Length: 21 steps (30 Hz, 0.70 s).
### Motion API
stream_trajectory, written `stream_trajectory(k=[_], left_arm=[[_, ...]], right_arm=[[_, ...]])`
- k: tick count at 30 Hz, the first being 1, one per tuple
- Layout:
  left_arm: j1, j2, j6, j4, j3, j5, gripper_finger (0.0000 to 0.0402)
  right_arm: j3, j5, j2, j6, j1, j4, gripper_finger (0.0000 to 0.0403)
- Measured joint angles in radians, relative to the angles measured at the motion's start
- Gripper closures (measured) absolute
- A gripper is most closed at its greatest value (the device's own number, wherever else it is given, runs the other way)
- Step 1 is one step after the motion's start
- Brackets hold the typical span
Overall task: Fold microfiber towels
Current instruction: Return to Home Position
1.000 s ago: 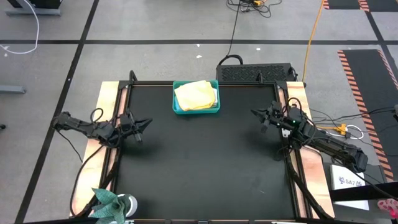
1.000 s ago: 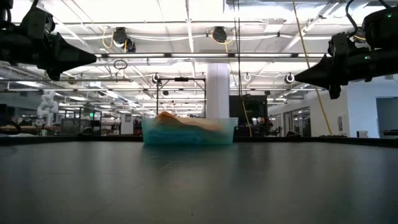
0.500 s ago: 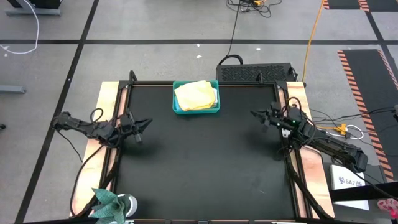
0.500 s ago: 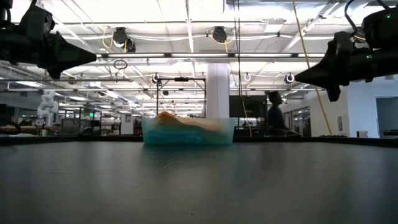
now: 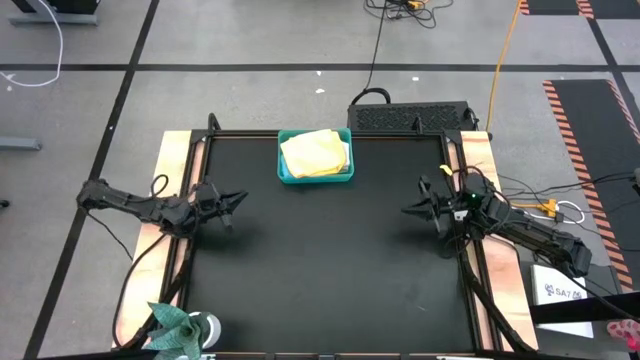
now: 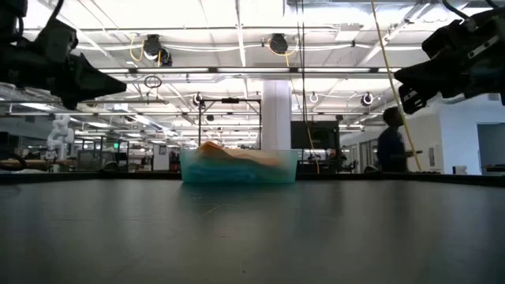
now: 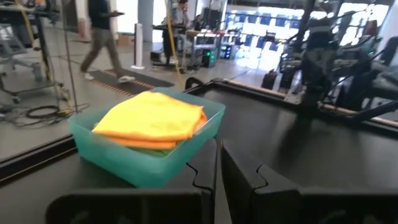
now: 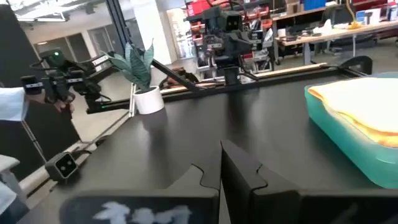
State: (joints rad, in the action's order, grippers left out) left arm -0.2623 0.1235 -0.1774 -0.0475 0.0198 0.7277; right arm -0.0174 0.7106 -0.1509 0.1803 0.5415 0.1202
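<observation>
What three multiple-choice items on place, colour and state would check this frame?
1. Where does the teal bin stand on the table?
A. at the left edge
B. at the near edge
C. middle of the far edge
2. What colour is the top towel in it?
A. lime green
B. orange-yellow
C. light blue
3. How are the left gripper and right gripper?
A. both shut, empty
B. both wide open
C. left shut on a towel
Answers: C, centred there in the high view; B, orange-yellow cloth lies on top; A, each wrist view shows fingers pressed together, nothing between.
</observation>
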Motion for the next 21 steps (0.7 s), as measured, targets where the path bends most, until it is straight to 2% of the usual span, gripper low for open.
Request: stream_trajectory(k=[3,5,7,9,12,18,21], left_arm=[[0.032,0.063,-0.019,-0.058,-0.006,-0.007,0.0378],[0.048,0.100,-0.016,-0.108,-0.006,-0.038,0.0378],[0.057,0.131,0.025,-0.166,-0.006,-0.096,0.0378],[0.060,0.156,0.079,-0.226,-0.006,-0.153,0.0378],[0.060,0.179,0.157,-0.280,-0.006,-0.201,0.0378],[0.060,0.184,0.175,-0.271,-0.006,-0.187,0.0378],[0.060,0.184,0.175,-0.270,-0.006,-0.181,0.0378]], right_arm=[[0.000,0.050,0.000,0.024,0.000,0.002,0.0403],[0.000,0.142,0.000,0.079,0.000,0.004,0.0403],[0.000,0.247,0.000,0.136,-0.002,0.025,0.0403],[0.000,0.262,0.000,0.174,-0.015,0.077,0.0403],[0.000,0.108,0.000,0.097,-0.036,0.159,0.0403],[0.000,-0.279,0.000,0.007,-0.046,0.192,0.0403],[0.000,-0.368,-0.005,-0.027,-0.046,0.159,0.0403]])
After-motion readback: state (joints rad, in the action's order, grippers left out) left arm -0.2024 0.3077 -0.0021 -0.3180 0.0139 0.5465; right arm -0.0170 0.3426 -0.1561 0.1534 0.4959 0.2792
